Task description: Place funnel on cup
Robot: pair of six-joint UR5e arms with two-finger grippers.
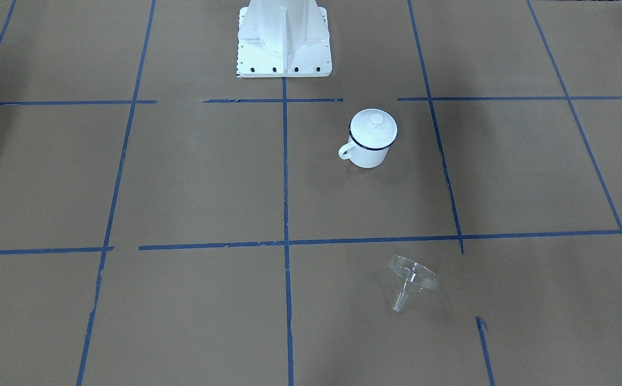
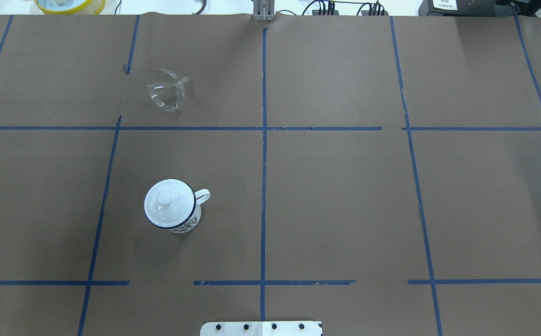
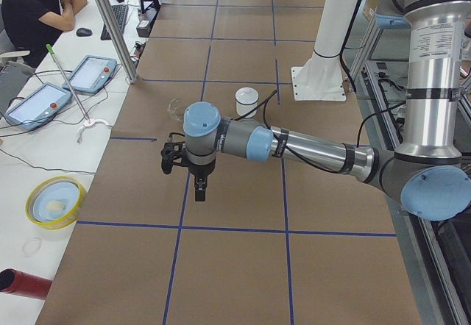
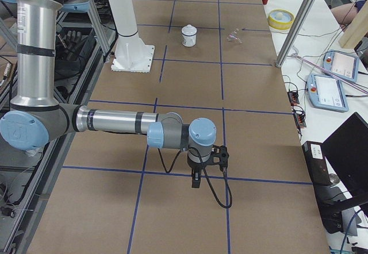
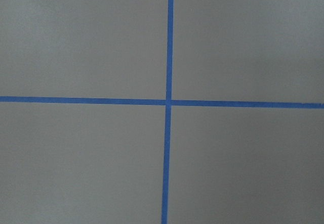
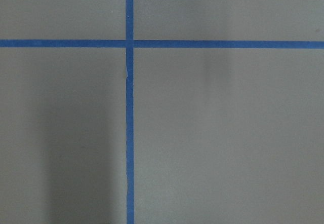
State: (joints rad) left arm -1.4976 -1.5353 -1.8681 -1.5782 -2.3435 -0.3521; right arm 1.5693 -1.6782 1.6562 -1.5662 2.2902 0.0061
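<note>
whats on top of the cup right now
A white knobbed lid sits on the cup, closing its mouth, so the inside is hidden. The funnel lies apart, on its side.

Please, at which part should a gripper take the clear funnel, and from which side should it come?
Probably take the funnel by the raised edge of its wide mouth, from above, pinching the thin wall inside and outside. It lies tipped on its side with the spout pointing away from the robot, so that rim stands up, while the short spout lies low near the table.

lid on cup, funnel beyond it, well apart, left half of table
</note>
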